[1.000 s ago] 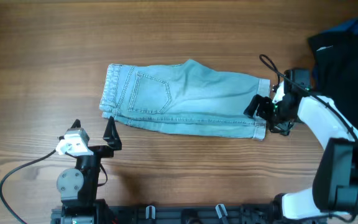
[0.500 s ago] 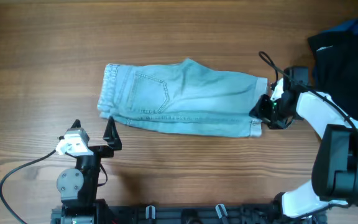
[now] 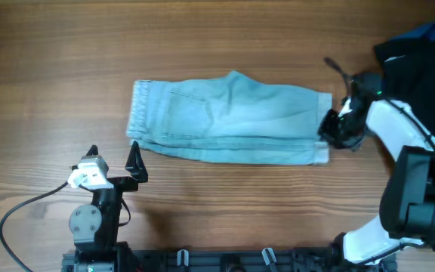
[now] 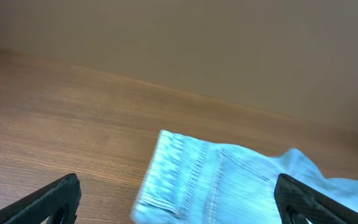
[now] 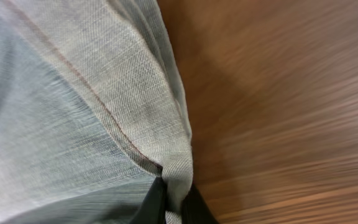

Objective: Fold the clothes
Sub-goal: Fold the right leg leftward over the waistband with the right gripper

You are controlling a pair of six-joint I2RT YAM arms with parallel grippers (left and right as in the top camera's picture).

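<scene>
Light blue denim clothes [image 3: 229,121] lie flat mid-worktop [image 3: 51,60], with the waistband toward the left arm, the leg hem toward the right arm, and a dark cloth heap [image 3: 414,45] at the far right corner. The right hand [image 3: 332,130] is at the hem edge, its fingers pinching a fold of denim, and the wrist view shows the seam running down between them. The left hand [image 3: 114,159] is near the waistband corner but apart from it, fingers spread wide, holding nothing.
</scene>
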